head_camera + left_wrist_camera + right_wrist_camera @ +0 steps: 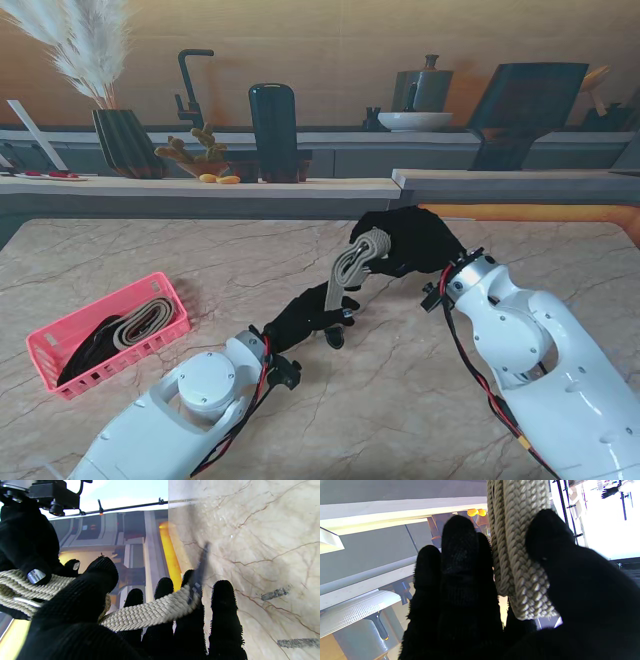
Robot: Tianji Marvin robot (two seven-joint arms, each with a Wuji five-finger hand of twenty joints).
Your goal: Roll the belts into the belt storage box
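A beige woven belt [352,262] is held up over the middle of the table, partly wound into a coil. My right hand [415,240] in its black glove is shut on the coil, thumb and fingers pinching the stacked layers [520,562]. My left hand [310,315] holds the belt's loose tail [150,612], which runs across its fingers, with the thumb held open, clear of it. The pink storage box [45,350] sits at the left, nearer to me, with a rolled beige belt [145,318] and a dark belt [90,345] inside.
A raised counter [250,187] borders the table's far side, carrying a vase, a dark canister, a bowl and small decorations. An orange strip [520,211] runs along the far right edge. Marble table top [400,400] lies between my arms.
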